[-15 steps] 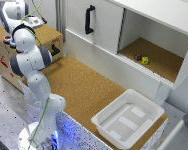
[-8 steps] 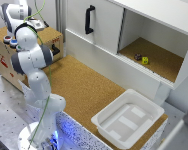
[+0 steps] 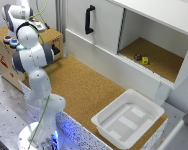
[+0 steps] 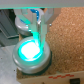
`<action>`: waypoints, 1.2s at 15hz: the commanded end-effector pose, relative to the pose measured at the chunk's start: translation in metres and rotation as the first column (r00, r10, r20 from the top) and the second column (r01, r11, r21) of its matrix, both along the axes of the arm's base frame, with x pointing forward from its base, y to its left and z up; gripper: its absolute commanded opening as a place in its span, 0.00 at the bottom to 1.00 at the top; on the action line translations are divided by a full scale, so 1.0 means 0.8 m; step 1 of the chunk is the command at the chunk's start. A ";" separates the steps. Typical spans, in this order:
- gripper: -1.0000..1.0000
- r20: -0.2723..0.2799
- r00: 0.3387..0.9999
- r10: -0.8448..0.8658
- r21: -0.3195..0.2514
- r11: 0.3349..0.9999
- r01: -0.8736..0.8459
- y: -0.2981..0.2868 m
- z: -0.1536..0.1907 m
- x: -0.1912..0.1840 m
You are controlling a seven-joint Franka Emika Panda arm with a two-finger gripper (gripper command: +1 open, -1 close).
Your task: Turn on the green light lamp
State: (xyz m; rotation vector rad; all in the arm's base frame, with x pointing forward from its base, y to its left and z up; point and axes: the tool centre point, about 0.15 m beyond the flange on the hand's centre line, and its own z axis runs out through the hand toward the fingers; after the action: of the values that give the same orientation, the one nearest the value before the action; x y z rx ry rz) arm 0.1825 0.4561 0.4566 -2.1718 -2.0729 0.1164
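Note:
In the wrist view the green light lamp (image 4: 31, 51) glows bright green inside its pale silvery rim, on top of a wooden box. My gripper (image 4: 37, 29) stands directly over it with the fingers (image 4: 43, 25) close together, tips down on the lamp's top and holding nothing. In the exterior view the green light lamp (image 3: 20, 47) shows only as a cyan-green glow beside the arm's elbow. The blue button (image 3: 14, 42) and the red button (image 3: 6, 38) sit in a row beside it. The arm hides the gripper in that view.
The wooden box (image 3: 55, 37) stands at the exterior view's left on a cork-topped table (image 3: 89, 85). A white tray (image 3: 105, 119) lies near the front right. Behind is a white cabinet with a black handle (image 3: 88, 20) and an open compartment holding small objects (image 3: 141, 59).

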 end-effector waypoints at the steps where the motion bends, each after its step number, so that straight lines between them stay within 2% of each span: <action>1: 0.00 0.070 0.994 -0.083 0.140 0.988 0.073 -0.025 0.069 0.015; 2: 1.00 0.096 0.989 -0.112 0.145 0.985 0.097 -0.030 0.078 0.023; 4: 1.00 0.113 0.979 -0.171 0.147 0.977 0.154 -0.037 0.081 0.040; 7: 1.00 0.079 0.957 -0.281 0.139 0.953 0.268 -0.053 0.063 0.073; 9: 1.00 0.046 0.922 -0.385 0.137 0.917 0.376 -0.071 0.046 0.095; 13: 1.00 0.032 0.832 -0.554 0.119 0.828 0.548 -0.109 0.018 0.120; 15: 1.00 0.018 0.766 -0.642 0.106 0.763 0.637 -0.132 0.003 0.128; 17: 1.00 0.006 0.649 -0.761 0.097 0.646 0.757 -0.156 -0.015 0.138; 18: 1.00 0.046 0.596 -0.801 0.099 0.598 0.796 -0.161 -0.021 0.141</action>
State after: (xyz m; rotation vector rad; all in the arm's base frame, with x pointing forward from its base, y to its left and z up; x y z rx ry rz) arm 0.2871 0.3696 0.4765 -2.7386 -1.2517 0.0074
